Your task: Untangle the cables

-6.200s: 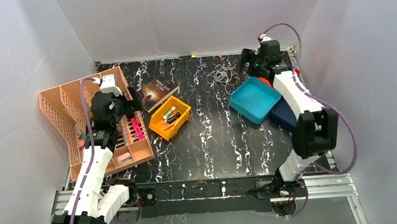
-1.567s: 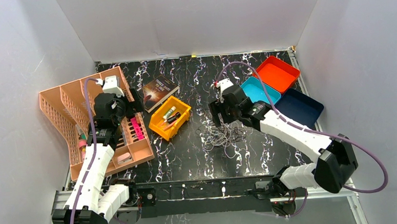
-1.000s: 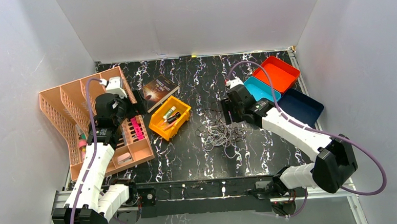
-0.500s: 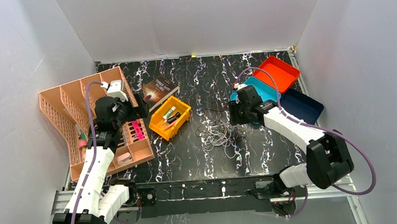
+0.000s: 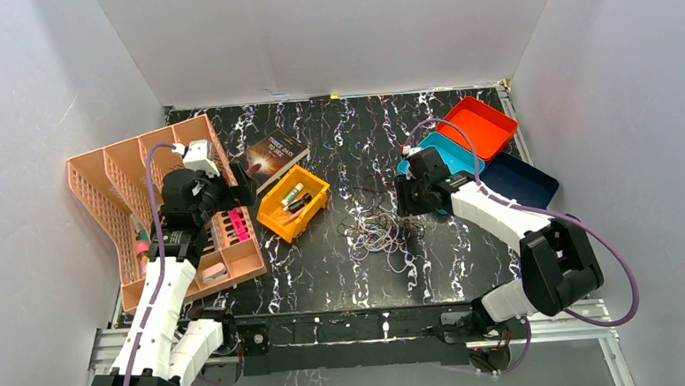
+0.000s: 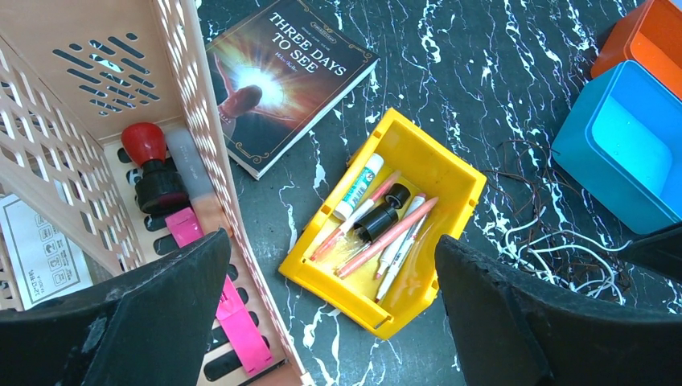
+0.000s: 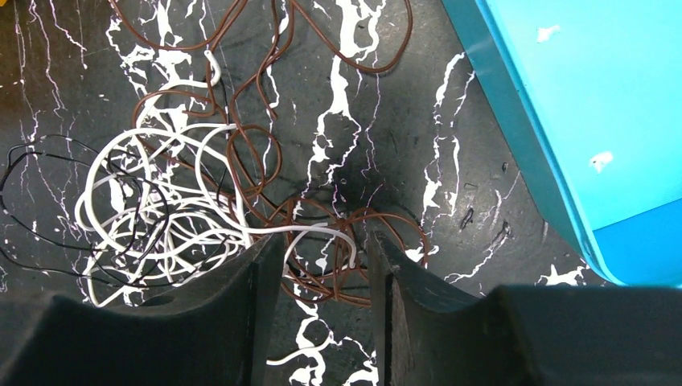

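Observation:
The cables (image 5: 376,229) lie in a tangle of thin white, brown and black loops on the black marbled table. In the right wrist view the white mass (image 7: 173,201) is at the left and a brown coil (image 7: 354,261) sits low in the middle. My right gripper (image 5: 408,209) is down at the tangle's right edge. Its jaws (image 7: 322,249) stand partly apart around the brown coil and a white strand, with a clear gap to each finger. My left gripper (image 5: 232,186) hovers wide open (image 6: 331,265) over the orange organizer's right edge, holding nothing.
A yellow bin (image 5: 293,203) of pens sits left of the tangle, with a book (image 5: 275,155) behind it. An orange organizer (image 5: 117,187) fills the left side. A teal tray (image 7: 579,96) is close on the right gripper's right; red (image 5: 477,126) and navy (image 5: 516,186) trays lie beyond.
My right gripper has come a long way across and down to the right edge of the tangle and its jaws have narrowed around the brown coil. The left arm has barely moved.

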Controlling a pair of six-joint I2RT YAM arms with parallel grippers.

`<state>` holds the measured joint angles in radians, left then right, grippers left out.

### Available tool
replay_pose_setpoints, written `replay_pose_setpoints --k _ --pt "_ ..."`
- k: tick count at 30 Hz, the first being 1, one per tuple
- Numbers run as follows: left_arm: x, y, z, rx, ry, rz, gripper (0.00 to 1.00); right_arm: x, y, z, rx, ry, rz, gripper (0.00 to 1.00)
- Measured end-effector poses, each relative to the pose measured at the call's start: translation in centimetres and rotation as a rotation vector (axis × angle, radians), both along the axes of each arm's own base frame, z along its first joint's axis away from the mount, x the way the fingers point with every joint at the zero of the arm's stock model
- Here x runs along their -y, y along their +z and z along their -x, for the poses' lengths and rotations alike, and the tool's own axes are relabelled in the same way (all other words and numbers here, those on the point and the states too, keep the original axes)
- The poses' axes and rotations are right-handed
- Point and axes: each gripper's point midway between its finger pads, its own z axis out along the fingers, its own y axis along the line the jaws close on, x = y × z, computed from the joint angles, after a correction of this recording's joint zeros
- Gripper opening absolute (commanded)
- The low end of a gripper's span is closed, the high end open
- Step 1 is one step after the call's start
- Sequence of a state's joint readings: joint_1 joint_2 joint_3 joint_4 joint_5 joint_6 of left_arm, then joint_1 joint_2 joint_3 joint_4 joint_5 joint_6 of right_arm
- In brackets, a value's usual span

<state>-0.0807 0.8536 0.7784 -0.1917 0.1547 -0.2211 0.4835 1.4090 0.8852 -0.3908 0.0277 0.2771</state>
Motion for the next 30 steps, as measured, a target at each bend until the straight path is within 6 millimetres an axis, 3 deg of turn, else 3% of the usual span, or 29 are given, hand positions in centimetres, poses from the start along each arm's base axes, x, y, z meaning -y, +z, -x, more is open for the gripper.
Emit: replay_pose_setpoints --k 9,19,21,24,30 --pt "0.0 0.0 0.0 -0.004 0.002 0.005 0.98 -0.3 -0.4 -0.2 0.004 0.007 -0.009 0.35" --pt "0.1 0.1 0.2 -0.011 0.005 0.013 0.99 -1.1 -0.3 -0.8 0.033 0.032 -0.04 0.02" --pt "0.1 0.3 0.2 -0.01 0.004 0.019 0.98 -1.0 0.0 -0.7 0.044 0.033 -0.047 0.0" --pt "0.4 1.2 0.0 0.006 -0.006 0.033 0.98 -1.0 1.0 -0.7 0.074 0.033 -0.062 0.0" --pt "1.0 3.5 -0.2 0.05 -0.027 0.061 0.98 -1.0 5.0 -0.8 0.188 0.034 -0.118 0.0"
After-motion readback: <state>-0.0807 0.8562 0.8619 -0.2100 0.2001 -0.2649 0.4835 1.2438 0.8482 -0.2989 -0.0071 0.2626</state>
